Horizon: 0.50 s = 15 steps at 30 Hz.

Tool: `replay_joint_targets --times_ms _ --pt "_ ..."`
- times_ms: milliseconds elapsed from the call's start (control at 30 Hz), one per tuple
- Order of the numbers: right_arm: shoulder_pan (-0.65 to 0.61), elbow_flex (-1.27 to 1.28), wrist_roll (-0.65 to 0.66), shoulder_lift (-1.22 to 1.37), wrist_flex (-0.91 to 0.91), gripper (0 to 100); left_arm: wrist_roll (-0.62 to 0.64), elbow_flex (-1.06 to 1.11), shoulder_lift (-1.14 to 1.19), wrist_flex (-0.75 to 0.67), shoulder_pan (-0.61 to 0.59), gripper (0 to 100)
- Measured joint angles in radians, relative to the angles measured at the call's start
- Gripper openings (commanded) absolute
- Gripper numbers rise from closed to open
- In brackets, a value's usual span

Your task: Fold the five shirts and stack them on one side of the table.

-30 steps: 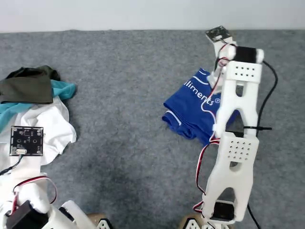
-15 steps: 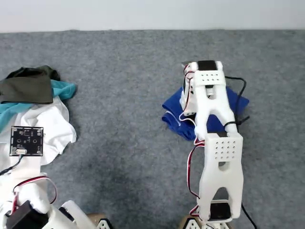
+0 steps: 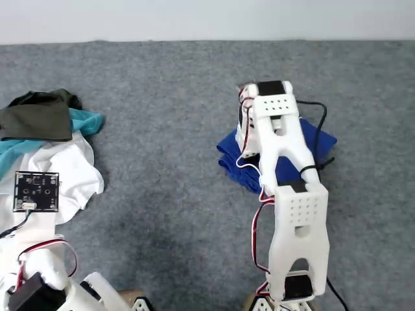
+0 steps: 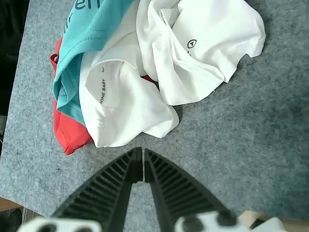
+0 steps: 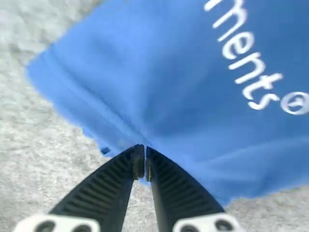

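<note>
A blue shirt [image 3: 230,155] with white print lies bunched right of the table's middle, partly under the right arm [image 3: 279,129]. In the right wrist view my right gripper [image 5: 140,166] is shut, its tips at the blue shirt's folded edge just above the grey table. At the left edge lies a heap of shirts: dark olive [image 3: 39,116], teal [image 3: 87,121] and white [image 3: 71,168]. My left gripper [image 4: 144,166] is shut on nothing, hanging over bare table beside the white shirt [image 4: 203,43], the teal one [image 4: 91,34] and a red one [image 4: 70,130].
The table is covered in grey felt [image 3: 162,129], with open room between the heap and the blue shirt and along the far side. The left arm's base [image 3: 39,285] sits at the near left corner. Cables trail along the right arm.
The right arm swung from the far right side back left and down onto the blue shirt. The shirt's printed face is now partly under the arm and its edge has shifted slightly left. The left arm stayed still.
</note>
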Motion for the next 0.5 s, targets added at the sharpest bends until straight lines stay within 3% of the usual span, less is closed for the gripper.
replay_joint_targets --times_ms 167,500 --pt "0.0 0.0 -0.02 -0.103 0.0 0.9 0.0 0.0 0.0 0.0 0.0 2" --pt "0.077 0.081 -0.273 -0.293 0.0 0.9 0.0 0.0 0.0 0.0 0.0 2"
